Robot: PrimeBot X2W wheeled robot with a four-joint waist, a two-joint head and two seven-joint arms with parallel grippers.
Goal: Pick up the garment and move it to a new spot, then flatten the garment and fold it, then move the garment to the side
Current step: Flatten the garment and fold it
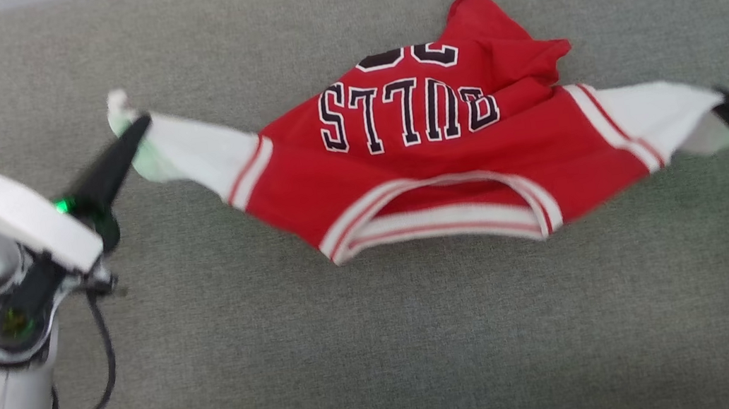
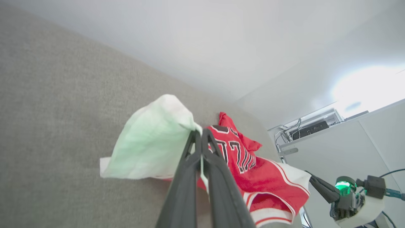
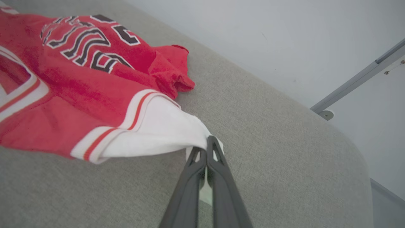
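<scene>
The garment (image 1: 429, 159), a red jersey with white sleeves, striped trim and black lettering, hangs stretched between my two grippers over the grey cushion. My left gripper (image 1: 136, 131) is shut on the white left sleeve (image 1: 193, 153). In the left wrist view its closed tips (image 2: 201, 134) pinch that sleeve (image 2: 152, 142), with the red body (image 2: 253, 177) beyond. At the right edge, my right gripper (image 1: 724, 100) is shut on the white right sleeve (image 1: 658, 110). The right wrist view shows its tips (image 3: 205, 144) clamped on the sleeve (image 3: 158, 129). The jersey's hem end rests crumpled on the cushion behind.
The grey fabric cushion (image 1: 384, 344) spreads wide all around, with its rounded far edge (image 3: 348, 139) meeting a pale wall. Beyond the cushion stands a white cabinet with cables (image 2: 310, 128). A black cable (image 1: 101, 384) loops from my left arm.
</scene>
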